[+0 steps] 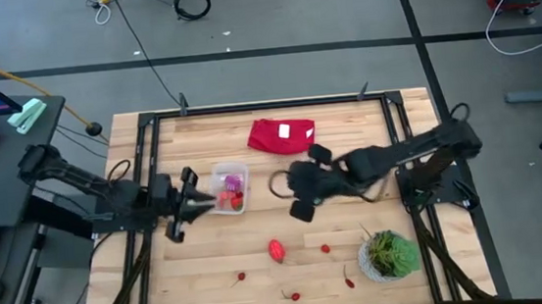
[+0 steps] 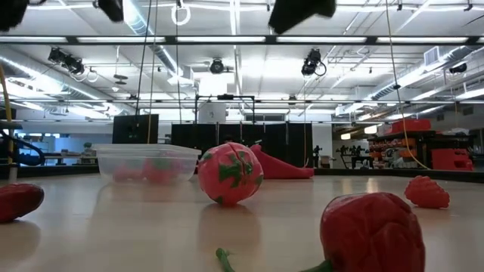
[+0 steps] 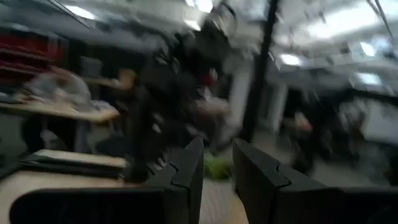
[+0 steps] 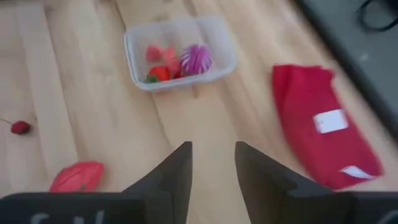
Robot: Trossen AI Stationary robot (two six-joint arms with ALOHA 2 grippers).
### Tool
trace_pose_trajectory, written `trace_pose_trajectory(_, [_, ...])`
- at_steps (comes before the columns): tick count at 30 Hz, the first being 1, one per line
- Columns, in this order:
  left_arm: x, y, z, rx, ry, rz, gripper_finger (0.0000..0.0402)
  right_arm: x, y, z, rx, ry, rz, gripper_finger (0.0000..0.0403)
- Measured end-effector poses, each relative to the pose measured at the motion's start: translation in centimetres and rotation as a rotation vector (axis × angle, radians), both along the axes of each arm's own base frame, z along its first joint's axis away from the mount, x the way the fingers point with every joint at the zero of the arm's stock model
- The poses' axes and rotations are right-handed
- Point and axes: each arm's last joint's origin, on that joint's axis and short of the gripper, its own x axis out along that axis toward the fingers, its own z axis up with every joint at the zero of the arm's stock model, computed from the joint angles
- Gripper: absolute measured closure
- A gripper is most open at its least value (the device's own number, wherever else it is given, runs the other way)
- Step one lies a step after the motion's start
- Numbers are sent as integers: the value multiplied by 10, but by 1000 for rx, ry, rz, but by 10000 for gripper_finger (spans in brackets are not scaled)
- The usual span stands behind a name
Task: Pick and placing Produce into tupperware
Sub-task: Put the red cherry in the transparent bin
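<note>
The clear tupperware (image 1: pixel 231 188) stands on the wooden table left of centre. It holds a purple piece (image 4: pixel 196 59) and a few red and pink pieces (image 4: pixel 159 62). A larger red oval piece (image 1: pixel 277 250) lies on the table nearer the front edge, and small red pieces (image 1: pixel 326 249) are scattered around it. My left gripper (image 1: pixel 205 203) hovers at the tub's left side, open and empty, pointing out into the room (image 3: pixel 217 162). My right gripper (image 1: pixel 292 185) hangs above the table to the right of the tub, open and empty (image 4: pixel 212 162), slanting down.
A folded red cloth with a white label (image 1: pixel 282 134) lies at the far middle. A green plant in a white pot (image 1: pixel 390 255) stands at the front right. More small red pieces (image 1: pixel 242 276) lie near the front edge. Black rails frame the table.
</note>
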Motion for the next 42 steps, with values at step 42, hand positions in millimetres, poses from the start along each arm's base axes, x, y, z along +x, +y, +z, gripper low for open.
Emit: trace_pose_trajectory(42, [38, -145, -140, -310, 1108, -194, 254, -32, 87, -6, -140, -66, 57, 274])
